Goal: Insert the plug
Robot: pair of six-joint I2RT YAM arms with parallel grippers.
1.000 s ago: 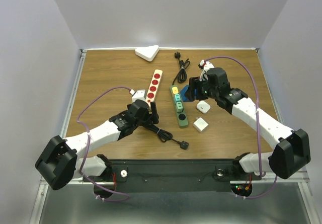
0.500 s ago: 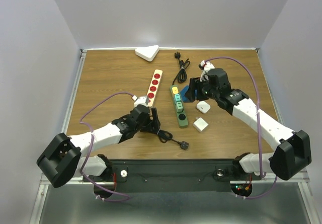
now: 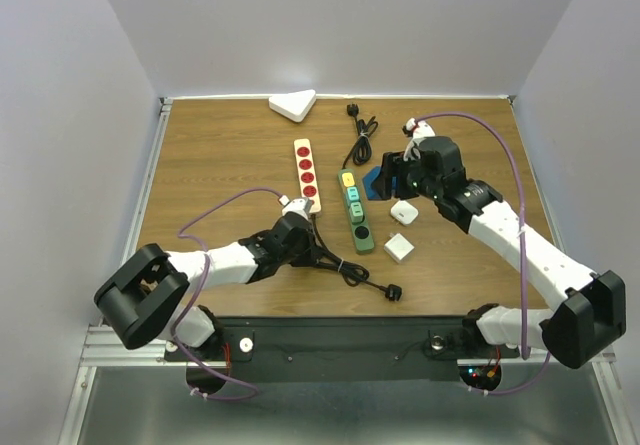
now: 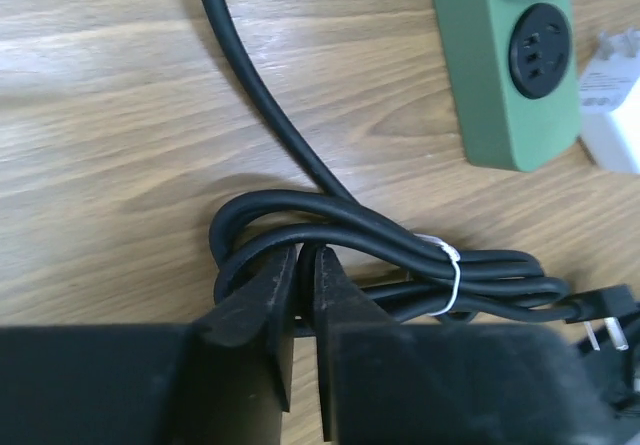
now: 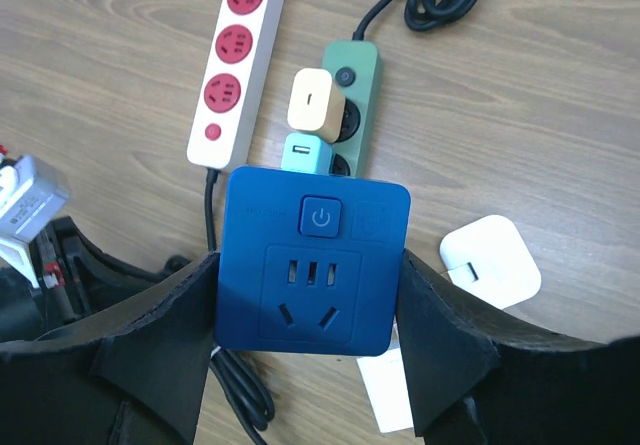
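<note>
The black cord (image 4: 330, 215) is pinched by the closed left fingers (image 4: 262, 305) at its tied loops, likely so the plug (image 3: 395, 292), lying on the bench (image 3: 220, 155) at the cord's end, can be pulled closer. The blue socket block (image 5: 313, 262) is squeezed between the right fingers (image 5: 445, 340), holes showing, ready for the pins.

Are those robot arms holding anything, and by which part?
The left fingers pinch the black cable at its coiled loop; the right fingers clamp the blue socket adapter by its two sides.
</note>
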